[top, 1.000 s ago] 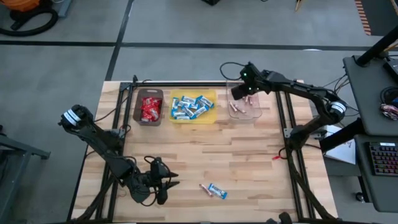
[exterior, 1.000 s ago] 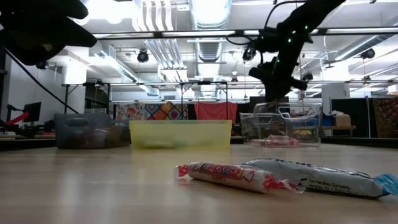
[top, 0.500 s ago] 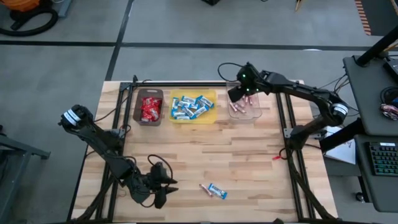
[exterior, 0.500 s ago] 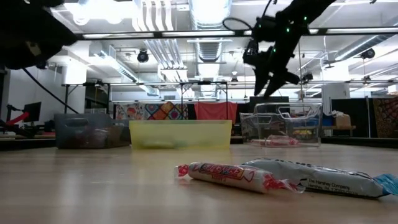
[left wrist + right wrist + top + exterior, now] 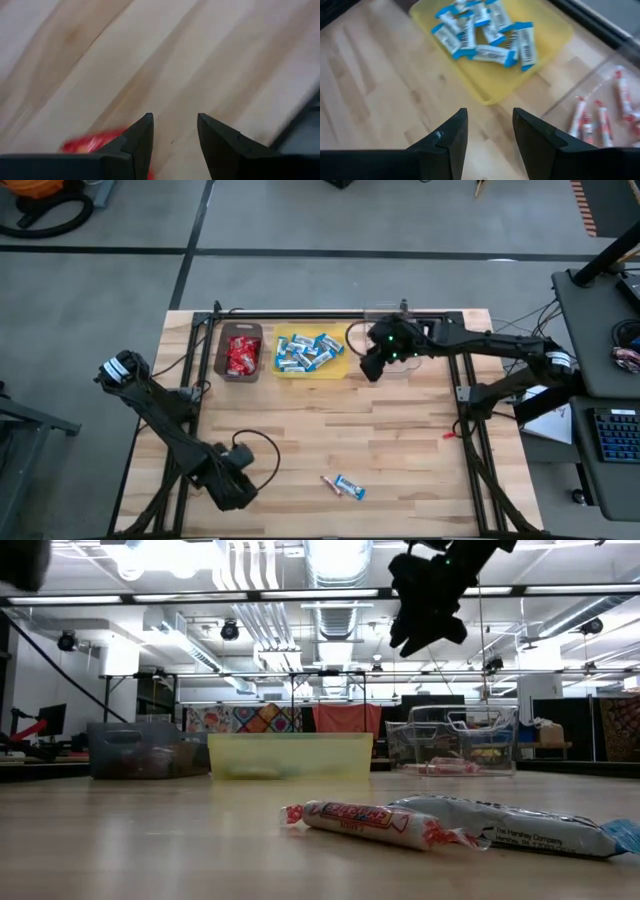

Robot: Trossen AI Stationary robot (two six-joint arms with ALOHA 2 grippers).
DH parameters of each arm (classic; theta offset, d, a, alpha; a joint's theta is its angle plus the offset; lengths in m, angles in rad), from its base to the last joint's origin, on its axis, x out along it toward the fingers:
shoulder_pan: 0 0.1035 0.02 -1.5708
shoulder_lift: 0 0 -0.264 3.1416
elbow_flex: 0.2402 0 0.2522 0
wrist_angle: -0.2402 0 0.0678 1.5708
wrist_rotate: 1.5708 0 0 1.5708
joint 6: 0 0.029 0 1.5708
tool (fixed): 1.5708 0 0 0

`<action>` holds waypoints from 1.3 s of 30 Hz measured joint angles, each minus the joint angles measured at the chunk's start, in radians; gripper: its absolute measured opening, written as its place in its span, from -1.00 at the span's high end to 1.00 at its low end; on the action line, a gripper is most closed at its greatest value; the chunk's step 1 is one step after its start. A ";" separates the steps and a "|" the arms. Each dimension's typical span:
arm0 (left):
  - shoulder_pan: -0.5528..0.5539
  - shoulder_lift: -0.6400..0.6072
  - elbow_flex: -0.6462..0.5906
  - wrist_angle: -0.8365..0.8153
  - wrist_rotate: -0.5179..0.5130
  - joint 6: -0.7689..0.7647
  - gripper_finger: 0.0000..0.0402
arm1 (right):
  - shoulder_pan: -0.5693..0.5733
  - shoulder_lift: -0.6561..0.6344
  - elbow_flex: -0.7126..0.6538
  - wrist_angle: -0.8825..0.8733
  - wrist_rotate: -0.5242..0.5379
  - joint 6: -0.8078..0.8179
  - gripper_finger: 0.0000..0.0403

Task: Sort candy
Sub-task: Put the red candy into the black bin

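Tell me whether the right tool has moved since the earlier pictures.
Yes. In the high view the right tool has left the clear bin and now sits at its edge nearest the yellow bin, open and empty.

Right gripper [image 5: 371, 366] off clear bin [image 5: 395, 365].

Bright ceiling lamps [image 5: 335, 560] shine from above and glare white in the low view. The tabletop [image 5: 400, 440] is evenly lit with soft shadows. The left wrist view is blurry. The far room looks sharp, the near candy too.
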 joint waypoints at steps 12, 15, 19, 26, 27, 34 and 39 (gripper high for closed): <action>-0.044 0.139 0.006 -0.082 0.248 -0.157 0.19 | 0.082 0.002 0.000 0.003 0.080 0.025 0.25; -0.048 0.175 0.006 -0.081 0.251 -0.155 0.13 | 0.082 0.002 0.000 0.004 0.081 0.037 0.25; -0.049 0.216 0.008 -0.082 0.255 -0.135 0.10 | 0.082 0.002 0.000 0.004 0.081 0.043 0.25; -0.057 0.236 0.011 -0.074 0.246 -0.127 0.44 | 0.082 0.003 0.000 0.004 0.081 0.054 0.25; -0.058 0.234 0.011 -0.074 0.243 -0.127 0.52 | 0.083 0.003 -0.001 0.005 0.081 0.054 0.25; -0.060 0.233 0.071 -0.110 0.209 -0.066 0.94 | 0.095 0.003 -0.002 0.005 0.082 0.051 0.25; -0.055 0.226 0.233 -0.183 0.072 0.135 0.95 | 0.136 0.003 -0.002 0.005 0.082 0.037 0.25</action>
